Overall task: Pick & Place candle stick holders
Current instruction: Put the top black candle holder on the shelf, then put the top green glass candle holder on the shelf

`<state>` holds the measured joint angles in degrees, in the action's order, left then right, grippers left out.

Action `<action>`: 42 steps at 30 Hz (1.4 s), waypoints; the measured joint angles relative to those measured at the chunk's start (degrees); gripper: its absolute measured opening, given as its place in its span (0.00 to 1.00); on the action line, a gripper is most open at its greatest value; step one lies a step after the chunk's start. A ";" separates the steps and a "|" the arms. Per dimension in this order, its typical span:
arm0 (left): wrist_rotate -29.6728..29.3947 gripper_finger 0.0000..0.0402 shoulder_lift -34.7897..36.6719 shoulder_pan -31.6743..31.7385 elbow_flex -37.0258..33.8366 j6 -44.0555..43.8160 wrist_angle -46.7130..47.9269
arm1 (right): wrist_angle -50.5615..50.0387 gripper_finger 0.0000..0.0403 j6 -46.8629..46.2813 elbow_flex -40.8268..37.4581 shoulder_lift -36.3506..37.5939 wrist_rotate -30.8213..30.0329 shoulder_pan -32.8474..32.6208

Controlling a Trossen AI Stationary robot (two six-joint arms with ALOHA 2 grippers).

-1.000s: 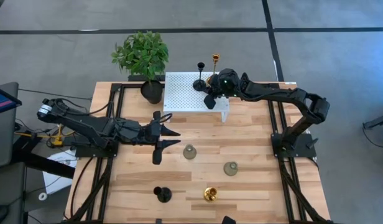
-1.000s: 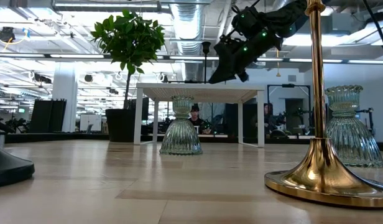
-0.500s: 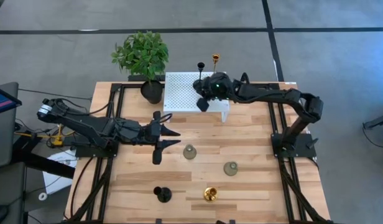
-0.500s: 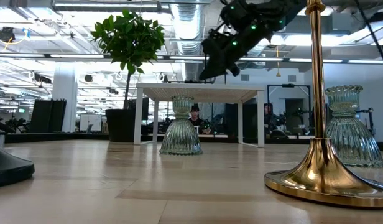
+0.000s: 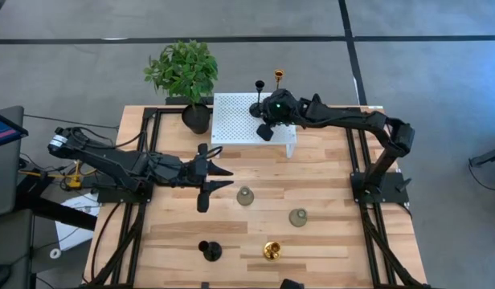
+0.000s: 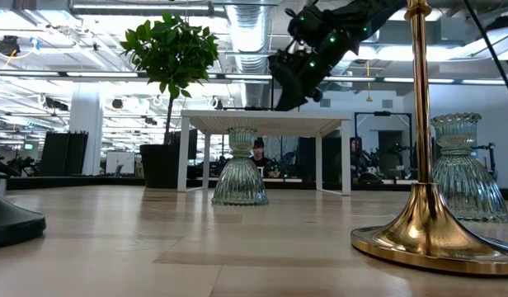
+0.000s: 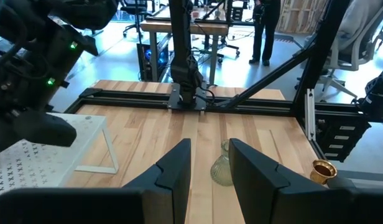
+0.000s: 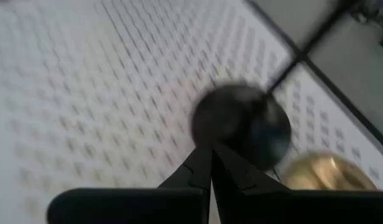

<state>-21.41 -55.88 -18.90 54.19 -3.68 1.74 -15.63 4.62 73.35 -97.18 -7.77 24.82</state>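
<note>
Poised over white perforated stand (image 5: 238, 119), right gripper (image 8: 210, 163) with fingers pressed together, holding nothing; best lifted clear without clipping black holder (image 8: 241, 127) or gold holder (image 8: 325, 174).

In our right wrist view, the round black candle holder base (image 8: 241, 134) and shiny gold base (image 8: 325, 174) on the white perforated stand (image 8: 86, 81) are blurred. In the low view, the tall gold candlestick (image 6: 419, 157) is cut off at the top edge.

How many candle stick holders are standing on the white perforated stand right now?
2: a black holder and a gold holder at the stand's far right corner. The right claw hangs over them and may hide part.
</note>
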 joint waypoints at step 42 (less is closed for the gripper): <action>-0.01 0.27 0.02 0.00 0.00 0.32 0.90 | -10.05 0.00 3.43 8.67 9.56 0.66 -5.03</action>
<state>-21.42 -55.86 -18.90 54.19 -3.37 2.64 -25.68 8.05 82.02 -87.62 -7.11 19.79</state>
